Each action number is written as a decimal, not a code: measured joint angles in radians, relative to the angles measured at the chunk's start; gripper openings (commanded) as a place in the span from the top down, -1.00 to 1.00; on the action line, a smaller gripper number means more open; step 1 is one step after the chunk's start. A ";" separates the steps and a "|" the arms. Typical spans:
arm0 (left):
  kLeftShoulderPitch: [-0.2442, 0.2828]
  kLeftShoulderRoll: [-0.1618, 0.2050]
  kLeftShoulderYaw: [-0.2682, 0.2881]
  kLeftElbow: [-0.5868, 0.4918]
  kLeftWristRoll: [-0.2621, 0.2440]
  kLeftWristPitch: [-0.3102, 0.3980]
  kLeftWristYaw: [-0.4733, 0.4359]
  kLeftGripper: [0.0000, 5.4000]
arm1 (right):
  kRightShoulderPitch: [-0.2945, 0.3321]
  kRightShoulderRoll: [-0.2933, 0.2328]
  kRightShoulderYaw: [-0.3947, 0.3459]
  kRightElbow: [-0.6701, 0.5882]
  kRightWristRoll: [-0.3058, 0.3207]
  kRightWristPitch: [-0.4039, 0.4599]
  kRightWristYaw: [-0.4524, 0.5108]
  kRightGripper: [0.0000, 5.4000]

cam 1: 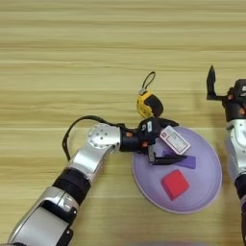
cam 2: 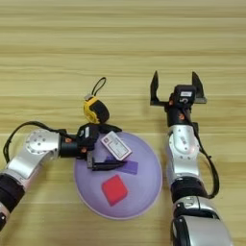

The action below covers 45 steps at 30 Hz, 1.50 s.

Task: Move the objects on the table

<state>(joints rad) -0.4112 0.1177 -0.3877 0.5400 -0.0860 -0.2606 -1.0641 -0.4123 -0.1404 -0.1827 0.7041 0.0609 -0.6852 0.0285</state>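
A round lavender plate (cam 1: 207, 169) lies on the light-wood table (cam 1: 72, 57). On the plate rest a red cube (cam 1: 174, 184) and a flat purple block (cam 1: 186, 162). A white card with a red label (cam 1: 173, 140) is held tilted over the plate's far middle part, partly above the purple block. My left gripper (cam 1: 171, 141) reaches in from the left and is closed on the card, holding it between its two black fingers. My right gripper (cam 2: 176, 88) stands open to the right of the plate, fingers pointing away, with nothing in it.
A yellow tape measure with a black loop (cam 1: 149, 104) lies just beyond the plate's far-left rim, close to my left wrist. My left arm's black cable (cam 1: 72, 137) arcs over the table to the left.
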 measured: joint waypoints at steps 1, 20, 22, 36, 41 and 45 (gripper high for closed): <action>0.000 0.000 0.000 0.000 0.000 0.000 0.000 -0.60 | 0.000 0.000 0.000 -0.001 0.000 0.000 0.000 -1.00; 0.000 -0.006 -0.001 -0.008 0.000 -0.018 0.002 -1.00 | 0.012 0.000 0.001 -0.002 0.000 0.000 0.000 -1.00; 0.000 -0.006 -0.001 -0.014 0.000 -0.019 0.002 -1.00 | 0.012 0.000 0.002 -0.002 0.000 0.000 0.000 -1.00; 0.066 0.033 0.077 -0.457 -0.163 0.073 0.031 -1.00 | 0.012 0.001 0.006 -0.002 0.000 0.000 -0.001 -1.00; 0.101 0.064 0.125 -0.666 -0.246 0.152 0.083 -1.00 | 0.012 0.001 0.007 -0.001 0.000 0.000 -0.001 -1.00; 0.122 0.067 0.165 -0.777 -0.280 0.201 0.166 -1.00 | 0.012 0.001 0.008 -0.001 0.000 0.000 -0.001 -1.00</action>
<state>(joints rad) -0.2893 0.1845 -0.2228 -0.2374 -0.3658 -0.0600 -0.8978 -0.4000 -0.1392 -0.1745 0.7032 0.0605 -0.6854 0.0274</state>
